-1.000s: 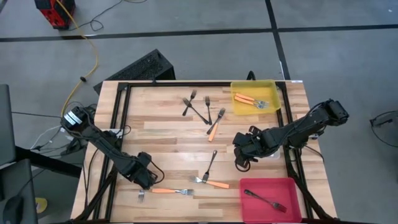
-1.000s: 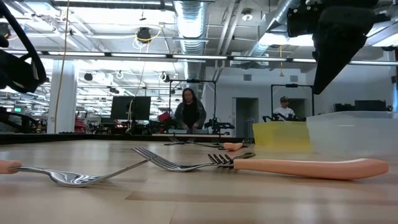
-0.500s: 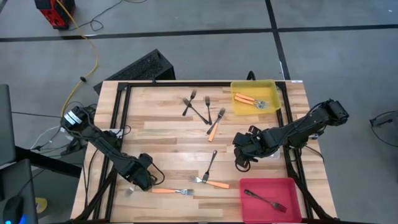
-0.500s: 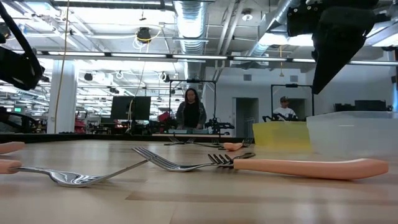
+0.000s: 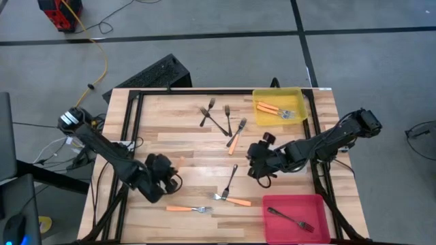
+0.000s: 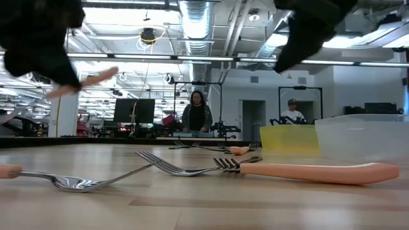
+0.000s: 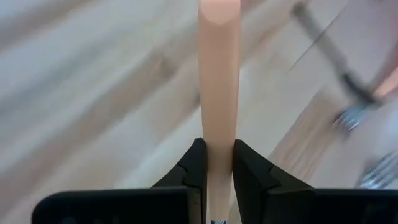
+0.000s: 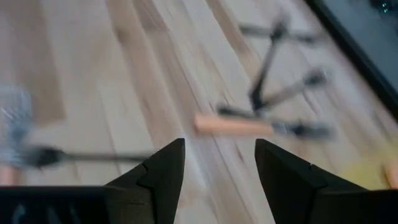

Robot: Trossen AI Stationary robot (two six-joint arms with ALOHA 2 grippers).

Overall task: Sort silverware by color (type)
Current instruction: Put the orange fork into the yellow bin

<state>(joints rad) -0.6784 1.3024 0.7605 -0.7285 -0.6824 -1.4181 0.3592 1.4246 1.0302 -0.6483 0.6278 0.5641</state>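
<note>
Because the orange-handled fork [image 7: 219,93] is pinched only near its middle by the left gripper [image 7: 217,163], lifted over the table's near-left part, it could swing or slip out on the long carry to the yellow bin [image 5: 278,107] at the far right; the right gripper [image 8: 219,165] is held spread above mid-table

Both arms are dark, near-black, built of jointed segments. The left arm [image 5: 109,156] carries a white-marked joint nearest the table's [image 5: 184,146] edge. Each gripper's fingers [image 8: 158,177] are matte black, angular, wedge-shaped, with stepped inner faces.
</note>
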